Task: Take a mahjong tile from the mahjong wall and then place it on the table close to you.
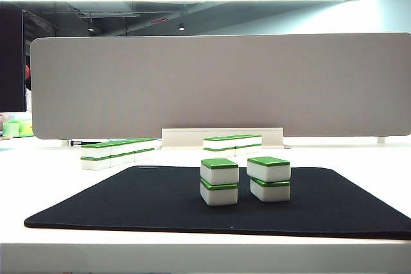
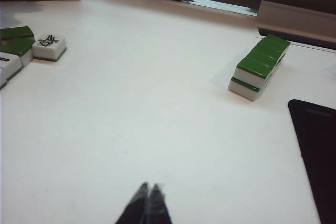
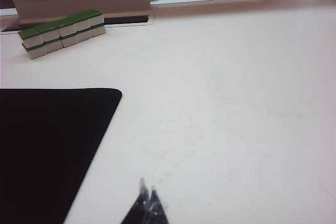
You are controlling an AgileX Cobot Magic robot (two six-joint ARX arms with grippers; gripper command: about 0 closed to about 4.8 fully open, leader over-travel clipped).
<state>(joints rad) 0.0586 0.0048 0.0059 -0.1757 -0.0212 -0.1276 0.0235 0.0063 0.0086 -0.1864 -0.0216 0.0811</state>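
Nearest, the left gripper [image 2: 147, 195] and right gripper [image 3: 147, 198] hover over bare white table [image 3: 236, 103], fingertips pressed together, holding nothing. Neither arm appears in the exterior view. Next out, the black mat [image 1: 128, 203] carries two separate two-tile stacks [image 1: 219, 181]. Farther back, beside the mat's corner, stands one mahjong wall [image 3: 63, 32]; a second row [image 1: 115, 153] stands to the left. The pick has not begun. Judged next: open one gripper and reach toward a wall's end tile.
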